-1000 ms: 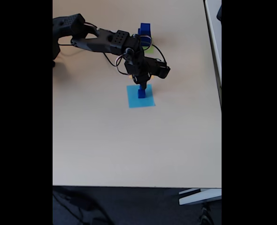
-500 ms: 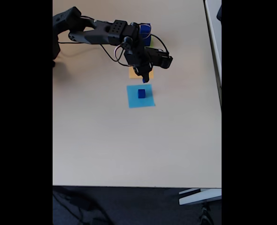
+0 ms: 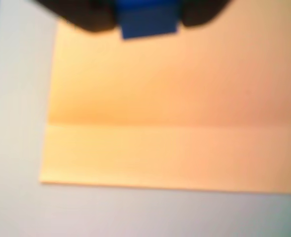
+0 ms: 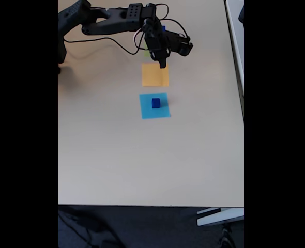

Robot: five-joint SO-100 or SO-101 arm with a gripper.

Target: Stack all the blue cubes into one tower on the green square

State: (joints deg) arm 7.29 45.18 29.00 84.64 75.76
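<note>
Carrying a small blue cube clenched in the gripper, the arm crosses the orange square toward the far stack.

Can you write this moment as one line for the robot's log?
gripper: over orange square, blue bit at tips, grasp unclear | small blue cube: on light-blue square

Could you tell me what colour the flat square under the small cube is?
Light blue, clearest in the fixed view.
</note>
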